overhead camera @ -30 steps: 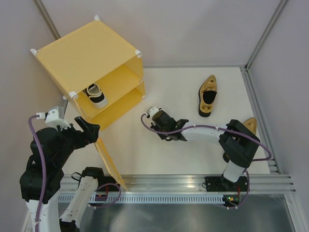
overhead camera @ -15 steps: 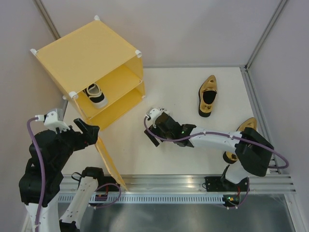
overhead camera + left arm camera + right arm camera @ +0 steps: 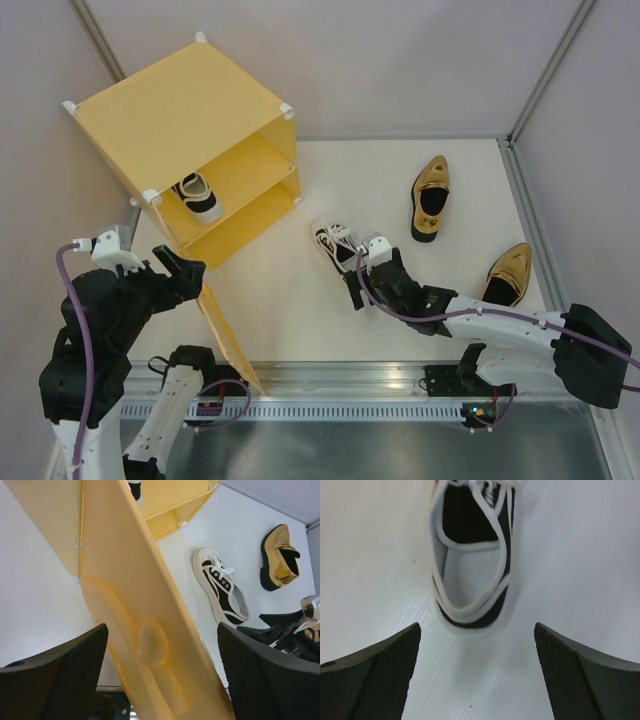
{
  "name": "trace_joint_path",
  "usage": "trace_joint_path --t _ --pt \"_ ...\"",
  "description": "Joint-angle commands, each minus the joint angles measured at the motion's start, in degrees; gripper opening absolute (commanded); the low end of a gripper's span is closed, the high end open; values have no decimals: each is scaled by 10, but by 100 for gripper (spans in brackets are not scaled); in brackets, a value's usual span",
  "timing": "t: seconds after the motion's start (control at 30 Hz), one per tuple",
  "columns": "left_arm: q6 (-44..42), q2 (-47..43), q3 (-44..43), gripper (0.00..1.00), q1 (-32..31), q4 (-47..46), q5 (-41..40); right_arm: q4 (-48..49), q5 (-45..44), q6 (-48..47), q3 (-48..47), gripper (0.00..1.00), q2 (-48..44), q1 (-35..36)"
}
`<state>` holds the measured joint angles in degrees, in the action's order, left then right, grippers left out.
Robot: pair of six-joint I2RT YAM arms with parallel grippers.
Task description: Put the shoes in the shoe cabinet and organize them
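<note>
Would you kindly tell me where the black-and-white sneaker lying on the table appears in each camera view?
Top external: the sneaker lies mid-table, right of the cabinet.
Left wrist: right of centre, beyond the yellow door.
Right wrist: top centre, heel toward the camera.
Shared landmark: the right fingers, open just off its heel.

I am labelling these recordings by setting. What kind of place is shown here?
Probably a robot test cell, not a home: a white tabletop walled by plain grey panels, and a ribbed aluminium rail along its near edge.
</note>
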<state>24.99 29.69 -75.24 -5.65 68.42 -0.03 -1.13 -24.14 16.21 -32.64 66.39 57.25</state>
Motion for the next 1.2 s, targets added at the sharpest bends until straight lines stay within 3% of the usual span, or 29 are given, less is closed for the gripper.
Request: trace_joint_path --t 0.0,0.3,0.97,1.13,1.17 --pt "-16 7 -7 92 0 9 -9 89 -40 55 51 98 1 -1" --pt "-15 4 -5 92 0 10 -12 267 -43 43 117 98 72 -1" --pt "-13 9 -10 92 0 10 -8 394 -8 37 88 97 233 -32" --pt "-15 5 -10 92 0 9 -4 382 -6 34 80 83 248 -34" --pt "-17 4 -10 92 0 11 -6 381 -4 28 82 64 245 -35"
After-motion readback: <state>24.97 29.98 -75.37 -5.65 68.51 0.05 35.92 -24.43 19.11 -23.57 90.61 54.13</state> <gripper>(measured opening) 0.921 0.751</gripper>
